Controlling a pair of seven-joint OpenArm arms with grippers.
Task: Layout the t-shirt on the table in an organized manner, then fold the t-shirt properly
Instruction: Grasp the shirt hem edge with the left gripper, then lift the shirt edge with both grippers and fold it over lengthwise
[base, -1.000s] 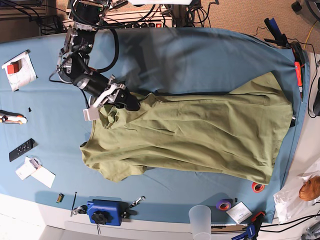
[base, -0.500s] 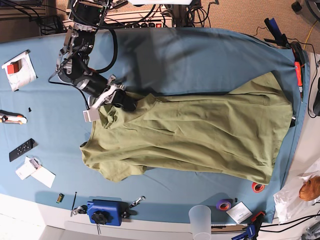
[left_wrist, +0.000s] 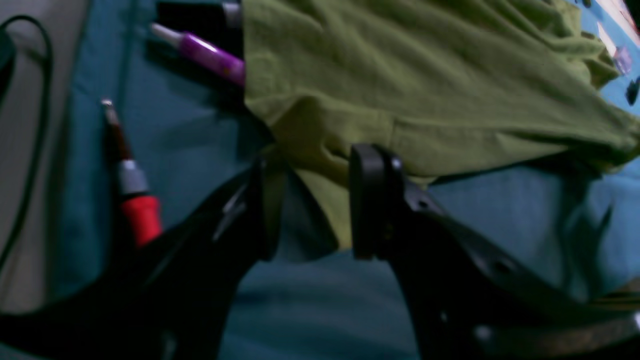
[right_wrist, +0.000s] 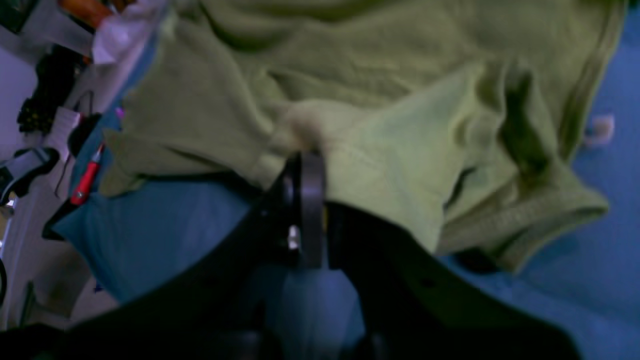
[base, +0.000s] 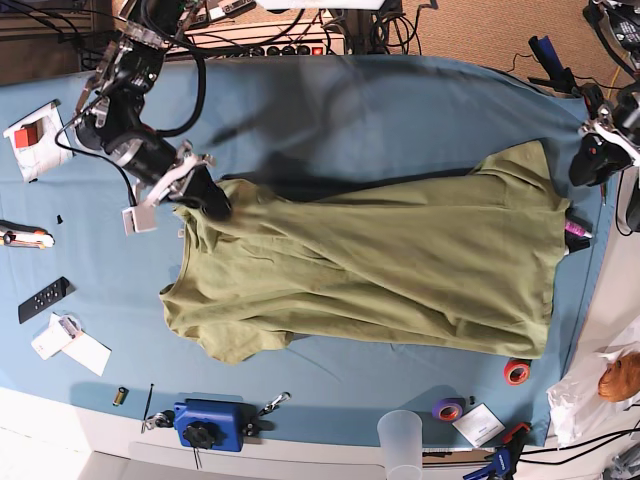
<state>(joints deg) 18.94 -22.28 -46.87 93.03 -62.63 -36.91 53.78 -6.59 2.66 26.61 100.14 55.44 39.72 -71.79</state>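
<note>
The olive-green t-shirt (base: 380, 265) lies spread lengthwise on the teal table (base: 350, 100), still wrinkled. On the left of the base view, my right gripper (base: 207, 197) is shut on the shirt's upper left edge. The right wrist view shows that gripper (right_wrist: 306, 167) pinching a fold of the shirt (right_wrist: 400, 100). At the far right edge my left gripper (base: 590, 160) sits beside the shirt's upper right corner. In the left wrist view the left gripper (left_wrist: 314, 167) has its jaws apart, with a corner of the shirt (left_wrist: 425, 90) lying beyond them.
A purple marker (left_wrist: 210, 55) and a red-handled tool (left_wrist: 137, 210) lie by the shirt's right end. A blue clamp block (base: 210, 425), a plastic cup (base: 400, 435) and tape rolls (base: 516, 373) line the near edge. A remote (base: 43, 299) and paper packets (base: 38, 140) lie at the left.
My right gripper has closed on the shirt's edge and dragged it left and up, stretching the cloth. The left arm has come into the base view and its jaws have widened.
</note>
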